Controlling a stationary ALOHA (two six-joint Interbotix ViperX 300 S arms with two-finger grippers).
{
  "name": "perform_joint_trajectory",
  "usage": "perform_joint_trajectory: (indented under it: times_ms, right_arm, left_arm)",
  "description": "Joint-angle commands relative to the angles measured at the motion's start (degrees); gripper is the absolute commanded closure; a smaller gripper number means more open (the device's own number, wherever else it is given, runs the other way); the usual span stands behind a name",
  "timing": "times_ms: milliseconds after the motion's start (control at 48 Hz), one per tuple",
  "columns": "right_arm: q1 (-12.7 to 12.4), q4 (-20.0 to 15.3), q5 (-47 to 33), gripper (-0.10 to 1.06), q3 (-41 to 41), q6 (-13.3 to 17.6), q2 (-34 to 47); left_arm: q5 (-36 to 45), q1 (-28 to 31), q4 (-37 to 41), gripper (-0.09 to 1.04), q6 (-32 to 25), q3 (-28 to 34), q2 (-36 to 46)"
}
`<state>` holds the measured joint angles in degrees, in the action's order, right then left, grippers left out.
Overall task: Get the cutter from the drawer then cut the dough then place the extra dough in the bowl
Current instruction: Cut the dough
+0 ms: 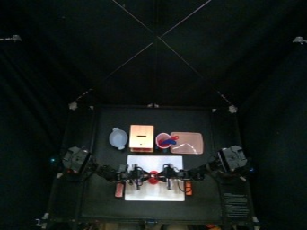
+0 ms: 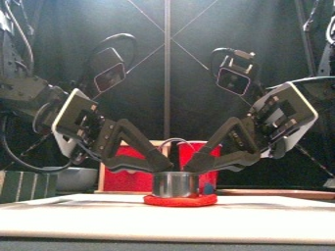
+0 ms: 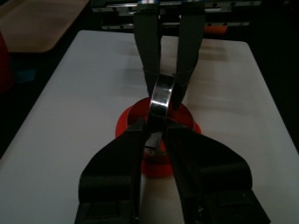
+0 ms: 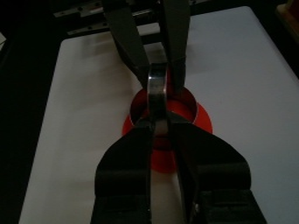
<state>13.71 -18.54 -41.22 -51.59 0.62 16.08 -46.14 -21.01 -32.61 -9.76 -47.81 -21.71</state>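
Left gripper [image 3: 156, 131] and right gripper [image 4: 158, 122]: jaws narrow, each pinching the cutter's arched handle. Cutter axis is vertical, with the open end down on the dough [image 2: 179, 202].

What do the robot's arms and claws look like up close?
The left arm and right arm are black, built from chunky jointed segments. The left gripper and right gripper are alike: two long, flat black jaws that narrow towards the tips, set under a pale cross-plate at the wrist. I can make out no markings on them.
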Motion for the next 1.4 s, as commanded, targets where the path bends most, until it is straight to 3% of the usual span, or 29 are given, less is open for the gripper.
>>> perform_joint_trajectory:
  times_ms: [21,458,1250,1396]
  right_arm:
    - [-0.2,-0.3,3.2,0.53,1.1,0.4,0.2]
    - [-0.6,2.1,9.1,0.52,3.3,0.0,-0.7]
    - [-3.2,3.6,11.1,0.52,3.4,0.1,-2.5]
    - [-3.2,3.4,11.2,0.52,3.7,0.3,-3.2]
  left_arm:
    - [4.4,-0.6,0.0,0.3,-1.0,-0.4,2.5]
    - [5.2,1.8,2.2,0.28,-5.2,3.3,6.3]
    - [2.1,1.1,6.4,0.19,-7.5,-0.5,13.1]
    - [-2.5,1.7,7.2,0.19,-8.3,-0.8,16.4]
